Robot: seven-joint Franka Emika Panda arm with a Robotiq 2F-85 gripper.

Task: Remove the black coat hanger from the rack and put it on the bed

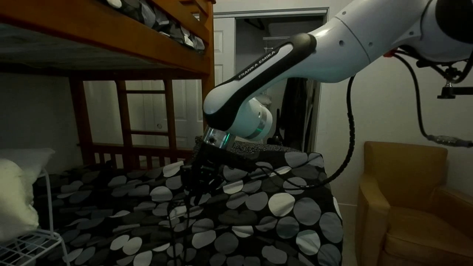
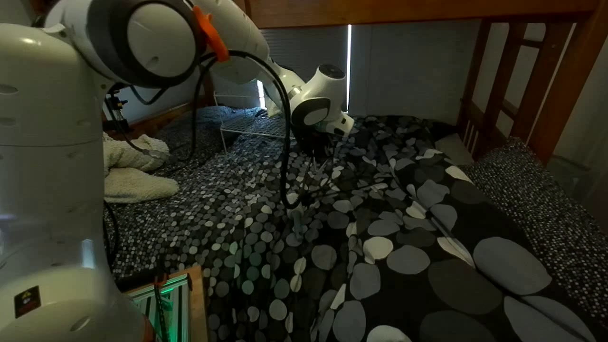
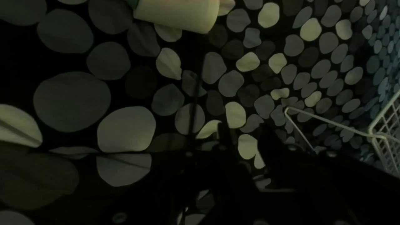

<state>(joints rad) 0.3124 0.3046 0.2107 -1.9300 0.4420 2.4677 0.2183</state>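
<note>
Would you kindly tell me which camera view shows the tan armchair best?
An exterior view: the tan armchair stands large at the right there, though cropped below. I cannot see it in any other view, wrist view included.

Black coat hanger (image 1: 172, 229) lost against the dark bed (image 1: 258, 225)
Its bars appear to run past the lower edge in an exterior view, below a gripper (image 1: 196, 195) too dark to show its fingertips. There the left edge crops the rack (image 1: 56, 235); the wrist view's top edge cuts a pale cylindrical object (image 3: 178, 15).
</note>
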